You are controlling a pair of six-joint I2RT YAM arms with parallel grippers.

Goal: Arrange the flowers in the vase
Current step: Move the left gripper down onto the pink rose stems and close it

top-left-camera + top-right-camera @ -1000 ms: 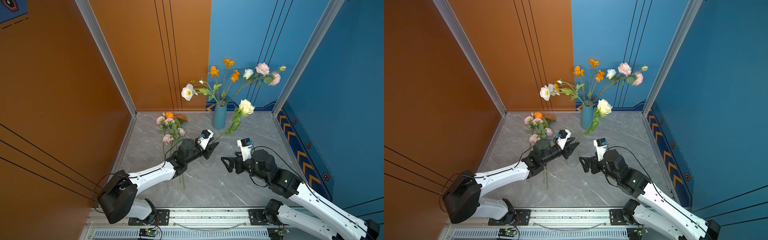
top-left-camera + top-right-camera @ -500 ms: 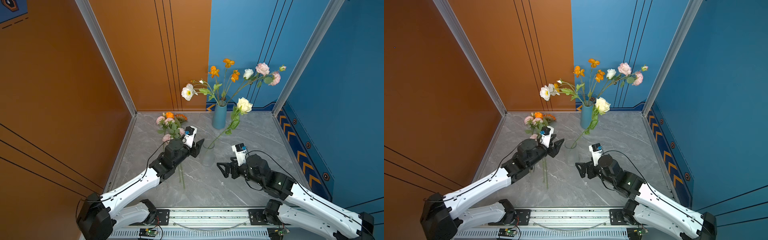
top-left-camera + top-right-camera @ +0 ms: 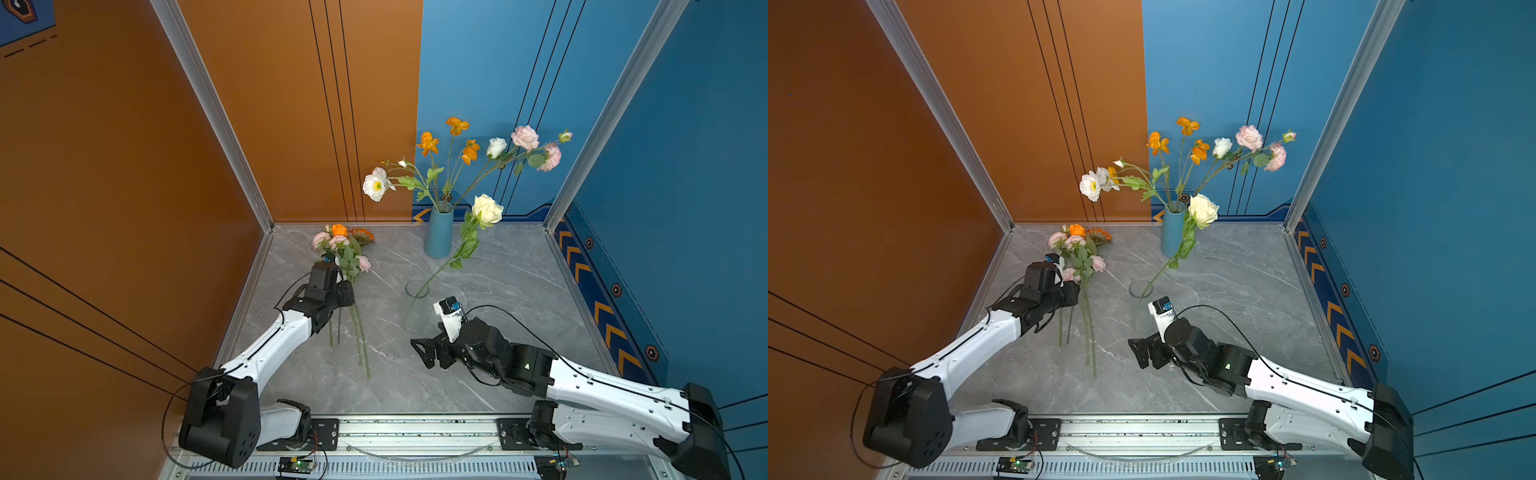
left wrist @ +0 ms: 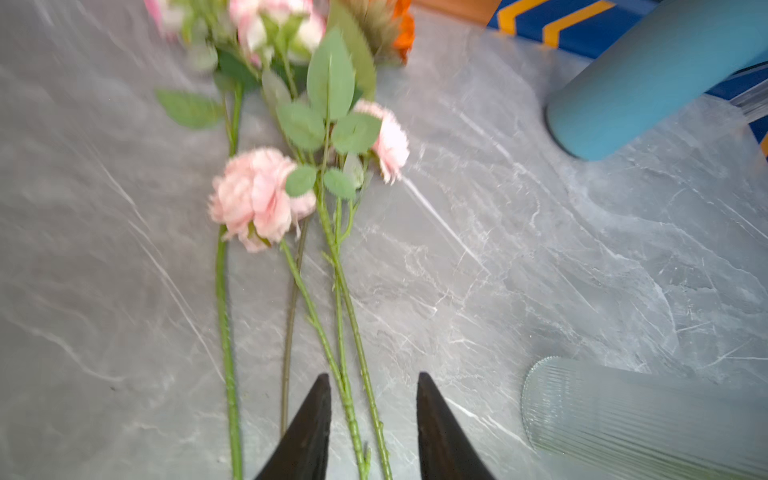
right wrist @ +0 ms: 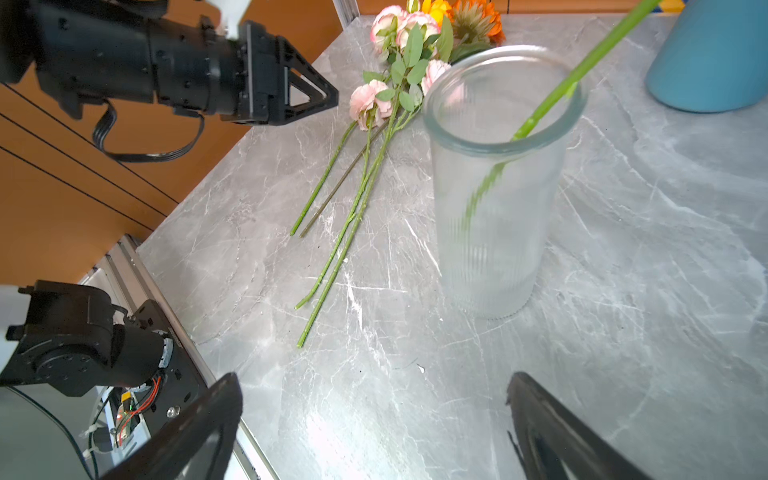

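Here the left end effector (image 4: 372, 399) hangs low over the table (image 3: 498, 291). Its fingers (image 4: 316, 419) are apart, with two green stems running between them, neither visibly pinched. Those stems belong to the loose flowers (image 3: 347, 253) lying flat near the back left corner: pink blooms, an orange one and an orange daisy head, with the stems pointing toward the robot. The right end effector (image 5: 374, 380) is spread wide and empty, hovering near the glass vase (image 5: 490, 232) without touching it. That vase stands upright mid-table, and one cream rose (image 3: 487, 209) leans out of it toward the back right. Behind it, a blue vase (image 3: 438, 232) by the back wall holds orange, white and pink blooms on long stems.
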